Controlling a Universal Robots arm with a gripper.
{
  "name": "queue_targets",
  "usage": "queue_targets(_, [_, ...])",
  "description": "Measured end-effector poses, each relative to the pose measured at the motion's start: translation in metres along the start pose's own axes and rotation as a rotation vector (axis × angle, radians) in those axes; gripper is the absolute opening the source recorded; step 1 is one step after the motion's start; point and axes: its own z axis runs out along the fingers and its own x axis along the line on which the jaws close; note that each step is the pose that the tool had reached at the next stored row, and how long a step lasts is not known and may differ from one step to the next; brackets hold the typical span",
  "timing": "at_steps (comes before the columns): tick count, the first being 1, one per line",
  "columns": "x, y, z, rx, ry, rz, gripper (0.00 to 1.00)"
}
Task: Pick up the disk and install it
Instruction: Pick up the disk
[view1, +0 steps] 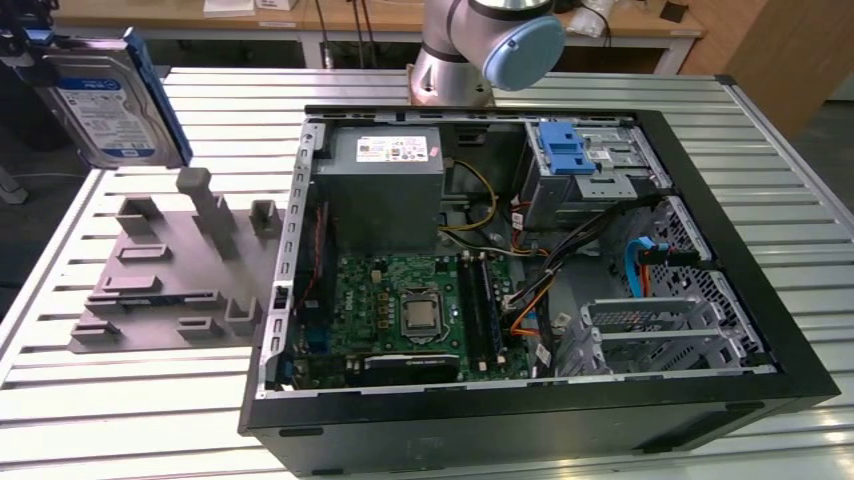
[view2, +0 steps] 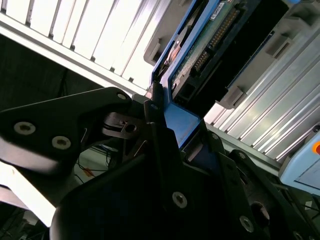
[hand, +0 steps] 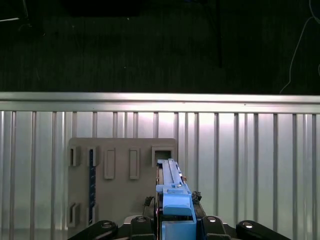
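The end effector was clenched on the blue plastic tab of the flat silver disk (held on edge), above the grey moulded fixture.

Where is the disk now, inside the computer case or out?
Out. The disk hangs upright above the table, held by the hand, apart from the case.

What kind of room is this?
Probably a robotics lab or workshop: a robot arm stands by an open computer case on a slatted metal table, its gripper holding the disk.
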Motion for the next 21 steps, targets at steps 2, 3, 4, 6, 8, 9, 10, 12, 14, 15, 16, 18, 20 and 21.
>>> queue_targets(2, [0.0000, 0.0000, -0.0017, -0.0001, 0.0000, 0.000, 0.36])
queue_targets(3, [-0.0001, 0.0001, -0.0025, 0.0000, 0.0000, 0.000, 0.36])
queue_targets(4, [-0.0001, 0.0001, -0.0033, 0.0000, 0.0000, 0.000, 0.36])
queue_targets(6, [-0.0001, 0.0001, -0.0050, -0.0001, 0.0000, 0.000, 0.36])
queue_targets(8, [-0.0002, 0.0001, -0.0067, -0.0001, 0.0001, 0.000, 0.36])
queue_targets(9, [-0.0002, 0.0002, -0.0075, 0.0000, 0.0000, 0.000, 0.36])
queue_targets(10, [-0.0002, 0.0002, -0.0084, 0.0001, 0.0000, 0.000, 0.36])
queue_targets(12, [-0.0003, 0.0002, -0.0101, 0.0000, 0.0000, 0.000, 0.36])
queue_targets(14, [-0.0003, 0.0002, -0.0120, 0.0001, 0.0000, 0.000, 0.36])
queue_targets(15, [-0.0003, 0.0002, -0.0131, 0.0000, 0.0000, 0.000, 0.36])
queue_targets(16, [-0.0004, 0.0002, -0.0143, 0.0000, 0.0000, 0.000, 0.36])
queue_targets(18, [-0.0004, 0.0002, -0.0162, 0.0000, 0.0001, 0.000, 0.36])
queue_targets(20, [-0.0004, 0.0003, -0.0179, 0.0000, 0.0000, 0.000, 0.36])
queue_targets(21, [-0.0005, 0.0003, -0.0190, -0.0001, 0.0001, 0.000, 0.36])
